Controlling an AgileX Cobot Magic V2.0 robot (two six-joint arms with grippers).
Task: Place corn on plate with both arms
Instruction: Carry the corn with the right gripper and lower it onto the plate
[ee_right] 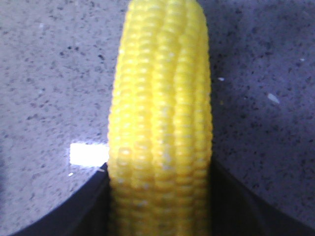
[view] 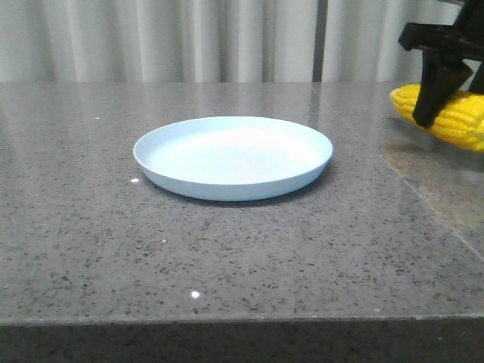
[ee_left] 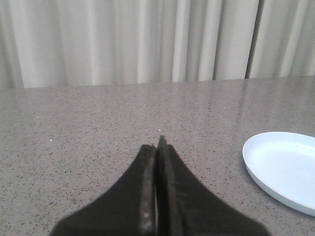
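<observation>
The corn [view: 454, 119] is a bright yellow cob with tight, even rows of glossy kernels, held above the far right of the grey speckled worktop [view: 227, 257], well apart from the plate [view: 233, 157]. The right hand [view: 439, 94] has its black fingers [ee_right: 64, 216] set on either side of the cob, which fills the gap between them in the right wrist view. The pale blue plate sits empty mid-worktop, and the left hand [ee_left: 157, 187] is closed on nothing, fingers pressed together above bare worktop beside the plate.
</observation>
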